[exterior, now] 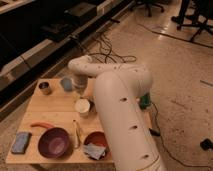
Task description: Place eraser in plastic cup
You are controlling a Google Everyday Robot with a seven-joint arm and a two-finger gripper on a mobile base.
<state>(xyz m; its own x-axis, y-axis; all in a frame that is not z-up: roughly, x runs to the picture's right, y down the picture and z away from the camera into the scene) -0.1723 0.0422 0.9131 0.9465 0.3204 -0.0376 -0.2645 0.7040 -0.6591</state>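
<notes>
Plastic cup (66, 83) first: the small grey-blue tumbler stands upright at the far edge of the wooden table (57, 111), and from this angle nothing can be read of what is inside it. Just beside it, toward the left of the view, sits a shiny metal tin (45, 88), also upright, its inside too dark to tell. The big white arm (122, 107) folds back over the table and its pincer (80, 93) hangs low just beside the plastic cup, on the side nearer the white cup (82, 106); whether the pincer is apart or together cannot be told, and nothing can be seen held in it. The eraser I cannot pick out, so whether it lies in the tumbler or sits hidden under the arm stays unknown. The white cup stands upright near the middle of the table, close under the pincer, its mouth pale and its contents unclear. Down at the near edge, a maroon bowl (54, 142) shows its dark inside, and beside it a red bowl (92, 138) holds a crumpled grey wad (95, 150). Between the two bowls lies a thin pale stick (77, 133). A flat blue-grey pad (21, 142) rests at the near left corner, with a slim orange-red piece (42, 125) lying on the boards just above the maroon bowl.
</notes>
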